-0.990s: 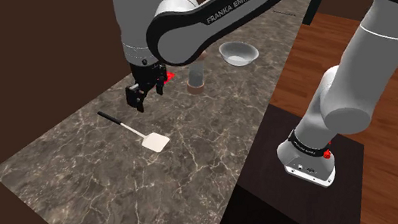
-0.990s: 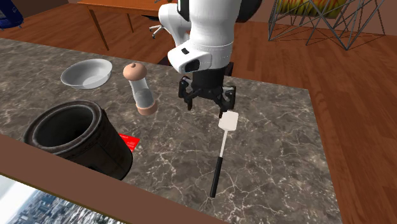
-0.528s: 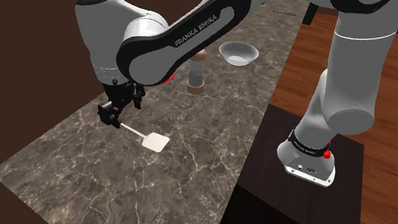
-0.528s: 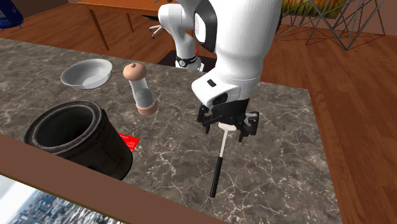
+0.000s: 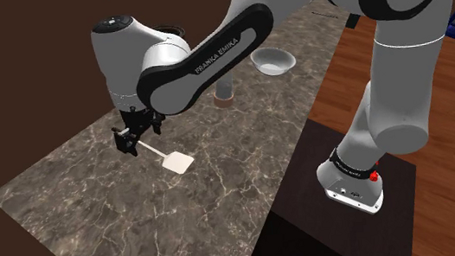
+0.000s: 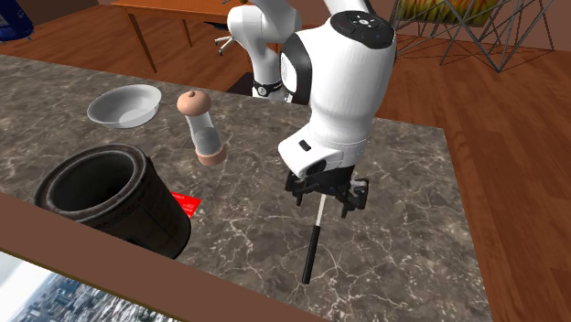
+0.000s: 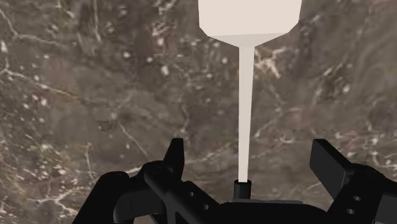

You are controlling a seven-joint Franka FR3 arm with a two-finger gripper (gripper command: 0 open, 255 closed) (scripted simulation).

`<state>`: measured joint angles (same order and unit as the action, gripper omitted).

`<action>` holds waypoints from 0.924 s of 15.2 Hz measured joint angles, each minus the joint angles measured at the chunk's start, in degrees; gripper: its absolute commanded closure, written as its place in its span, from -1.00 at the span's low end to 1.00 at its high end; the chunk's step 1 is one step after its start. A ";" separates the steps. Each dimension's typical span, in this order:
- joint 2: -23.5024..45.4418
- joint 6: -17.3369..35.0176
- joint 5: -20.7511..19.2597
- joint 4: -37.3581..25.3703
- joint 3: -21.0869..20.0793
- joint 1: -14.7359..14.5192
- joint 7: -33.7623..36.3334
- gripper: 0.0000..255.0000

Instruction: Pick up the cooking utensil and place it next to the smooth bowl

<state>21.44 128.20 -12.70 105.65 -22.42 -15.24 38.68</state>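
The cooking utensil is a spatula (image 5: pixel 177 162) with a pale square blade, a thin white shaft and a black handle (image 6: pixel 311 256); it lies flat on the marble counter. My gripper (image 5: pixel 134 144) hangs open just above it, straddling the shaft (image 7: pixel 245 108) where it meets the handle, one black finger (image 7: pixel 175 156) on each side and neither touching. The second exterior view has the gripper (image 6: pixel 322 198) low over the shaft. A smooth pale bowl (image 5: pixel 272 60) sits far along the counter, also the bowl (image 6: pixel 125 105).
A grinder (image 6: pixel 202 128) with a tan cap stands upright between bowl and spatula. A dark barrel-like tub (image 6: pixel 114 197) and a small red item (image 6: pixel 187 203) sit near the counter's edge. Wooden floor and my stand (image 5: pixel 348 214) lie beyond the counter.
My arm swung from near the blade along the spatula towards its handle end and came down closer to the counter. The fingers stayed apart; the spatula has not moved.
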 measured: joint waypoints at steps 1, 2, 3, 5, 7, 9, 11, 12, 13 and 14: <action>0.14 0.24 -0.09 0.11 0.04 -0.03 0.08 -1.00; 0.23 0.33 -0.13 0.12 0.06 -0.05 0.11 -1.00; 0.27 0.38 -0.16 0.12 0.07 -0.06 0.12 -1.00; 0.30 0.42 -0.18 0.13 0.08 -0.07 0.14 -1.00; 0.30 0.43 -0.18 0.14 0.08 -0.07 0.14 1.00; 0.30 0.43 -0.18 0.14 0.08 -0.07 0.14 1.00; 0.29 0.43 -0.18 0.13 0.08 -0.07 0.14 1.00; 0.29 0.43 -0.18 0.13 0.08 -0.07 0.14 1.00; 0.29 0.43 -0.18 0.13 0.08 -0.07 0.14 1.00; 0.29 0.43 -0.18 0.14 0.08 -0.07 0.14 1.00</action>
<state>21.73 128.63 -12.88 105.79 -22.34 -15.31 38.82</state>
